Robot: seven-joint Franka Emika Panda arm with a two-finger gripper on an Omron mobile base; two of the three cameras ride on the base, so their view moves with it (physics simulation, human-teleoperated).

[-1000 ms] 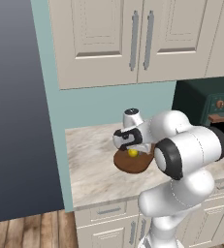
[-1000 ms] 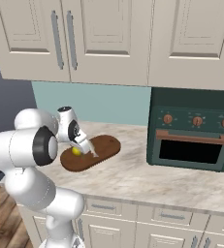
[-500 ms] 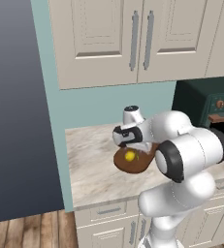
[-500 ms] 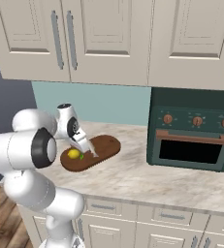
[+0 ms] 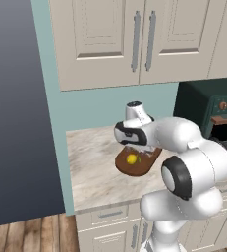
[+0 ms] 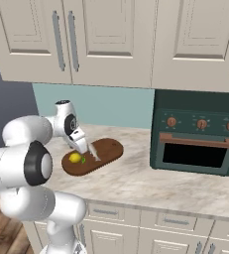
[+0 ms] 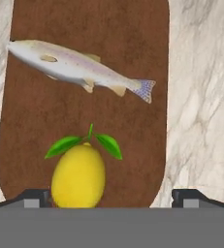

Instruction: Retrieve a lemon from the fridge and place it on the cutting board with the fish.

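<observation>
Lemon (image 7: 78, 176), bright yellow with two green leaves, on brown cutting board (image 7: 128, 135), gripper (image 7: 111, 197) jaws apart.

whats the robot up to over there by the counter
A white arm is working over the cutting board on the counter. The lemon lies on the board beside a fish, apart from it. The gripper hovers above the lemon with its fingers spread wide on either side, holding nothing. So the lemon looks delivered, with the hand open right over it.
</observation>
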